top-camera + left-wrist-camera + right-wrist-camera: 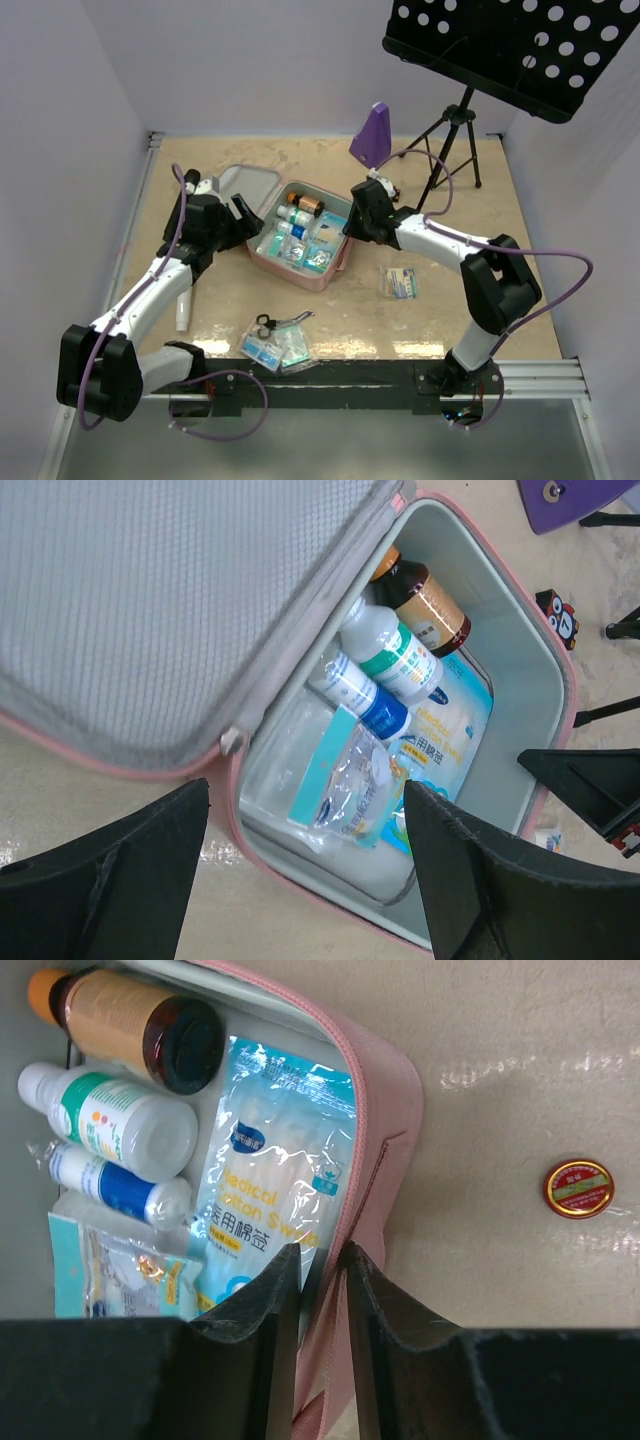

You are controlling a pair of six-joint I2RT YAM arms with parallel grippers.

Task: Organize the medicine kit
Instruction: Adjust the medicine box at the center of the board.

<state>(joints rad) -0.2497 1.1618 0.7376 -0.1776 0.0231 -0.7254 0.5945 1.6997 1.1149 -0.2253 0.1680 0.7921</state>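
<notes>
The pale tan table (480, 310) carries the open pink medicine kit (300, 270) near its middle. Behind stand a purple metronome-shaped object (372, 135) and a black tripod (458, 117). Clear packets (272, 342) lie at the near edge. A single packet (401, 283) lies right of the kit, a white tube (183, 312) left, and a round red tin (578, 1188) near its wall.

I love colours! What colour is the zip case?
Pink case, clearest in the right wrist view.

site: robot lab cell (enclosed) | cues: plain white walls (70, 120); beige tabletop (360, 310); metal mounting rail (540, 375)
</notes>
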